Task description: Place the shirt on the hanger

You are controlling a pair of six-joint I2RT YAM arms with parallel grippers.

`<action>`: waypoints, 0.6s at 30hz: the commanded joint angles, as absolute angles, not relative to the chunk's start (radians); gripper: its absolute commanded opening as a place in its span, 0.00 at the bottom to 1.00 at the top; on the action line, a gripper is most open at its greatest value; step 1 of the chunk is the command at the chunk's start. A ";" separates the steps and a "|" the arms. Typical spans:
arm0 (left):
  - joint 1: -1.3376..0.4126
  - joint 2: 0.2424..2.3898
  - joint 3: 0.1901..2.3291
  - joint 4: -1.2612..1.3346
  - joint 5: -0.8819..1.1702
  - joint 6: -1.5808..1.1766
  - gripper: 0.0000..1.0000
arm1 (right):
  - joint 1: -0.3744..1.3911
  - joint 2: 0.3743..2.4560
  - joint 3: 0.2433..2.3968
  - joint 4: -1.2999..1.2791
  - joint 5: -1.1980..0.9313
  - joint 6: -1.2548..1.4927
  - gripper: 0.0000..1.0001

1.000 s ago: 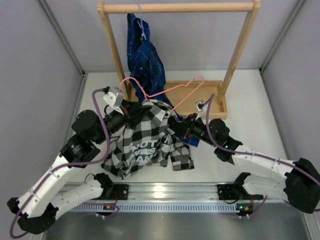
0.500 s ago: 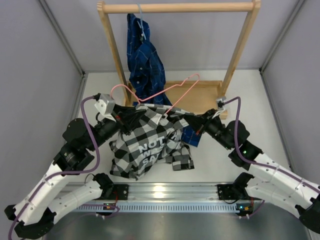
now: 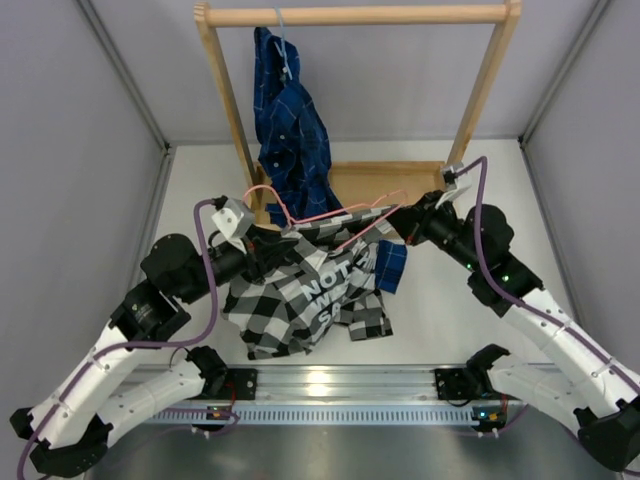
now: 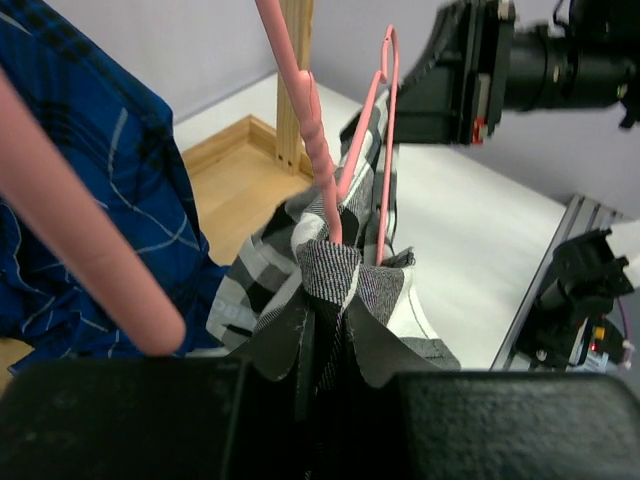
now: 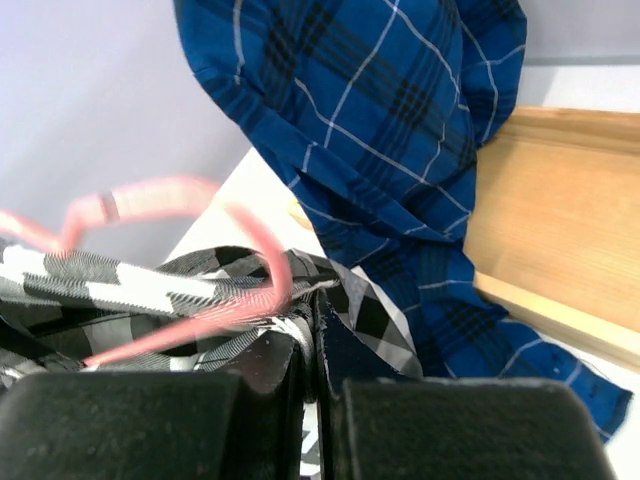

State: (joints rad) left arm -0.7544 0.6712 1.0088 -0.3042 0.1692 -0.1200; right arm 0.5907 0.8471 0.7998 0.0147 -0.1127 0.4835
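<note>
Right gripper [image 3: 395,222] shifted back, clamped on shirt [image 3: 300,295].

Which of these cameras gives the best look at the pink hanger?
The top view: the pink hanger shows most fully there, hook and long wire arms visible above the checked shirt. The left wrist view shows only close wire pieces going into the fabric; the right wrist view shows just a blurred loop.

Hanger [image 3: 335,213] along far edge of shirt [image 3: 300,295], rack [image 3: 350,15] behind.

White arms [image 3: 110,365], black joints [image 3: 170,268], purple cables [image 3: 212,290].
</note>
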 commanded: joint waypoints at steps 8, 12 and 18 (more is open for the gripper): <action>-0.752 0.647 1.055 -0.616 0.138 0.034 0.00 | 0.365 0.942 0.933 -0.158 -0.311 0.440 0.00; -0.753 0.627 1.034 -0.624 0.092 0.031 0.00 | 0.357 0.950 0.890 -0.118 -0.354 0.463 0.01; -0.753 0.624 1.046 -0.611 0.135 0.005 0.00 | 0.359 0.966 0.755 0.245 -0.555 0.598 0.12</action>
State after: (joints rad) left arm -0.7551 0.6430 1.0145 -0.5301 0.1379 -0.0109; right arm 0.3962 0.9543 0.7895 -0.0029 -0.5144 0.5362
